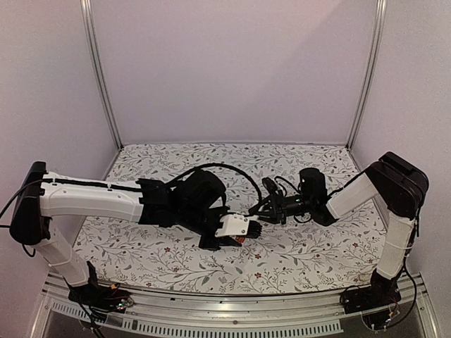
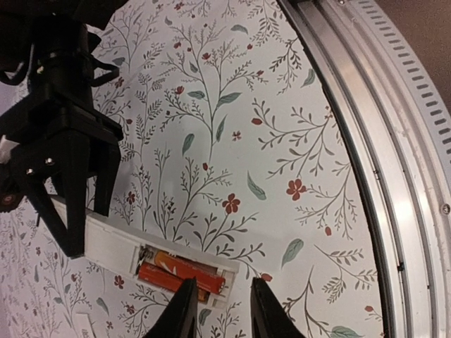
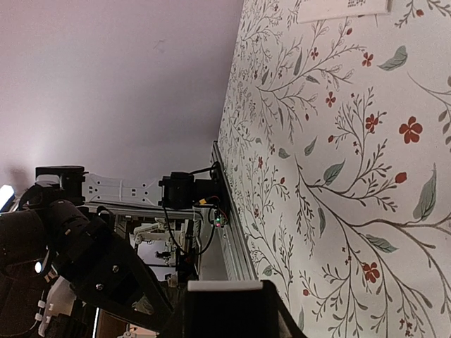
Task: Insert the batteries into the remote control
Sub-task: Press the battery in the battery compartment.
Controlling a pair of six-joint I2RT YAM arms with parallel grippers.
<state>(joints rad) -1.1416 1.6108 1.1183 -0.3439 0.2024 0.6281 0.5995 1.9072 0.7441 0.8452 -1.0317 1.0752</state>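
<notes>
In the left wrist view the white remote control (image 2: 113, 243) lies across the floral table with its battery bay open. Two orange-red batteries (image 2: 176, 273) lie side by side in the bay, and the nearer one looks slightly raised at its right end. My left gripper (image 2: 220, 310) is open, with its fingertips (image 2: 184, 310) just above the bay's end and nothing between them. My right gripper (image 2: 70, 211) is shut on the remote's other end. The right wrist view shows that white end (image 3: 225, 285) clamped between the dark fingers. From above, both grippers meet at mid-table (image 1: 246, 225).
The floral mat (image 1: 303, 253) covers the table. The aluminium front rail (image 2: 366, 141) runs close by on the right in the left wrist view. A small flat white piece (image 3: 345, 8) lies on the mat farther off. White walls and metal posts enclose the back and sides.
</notes>
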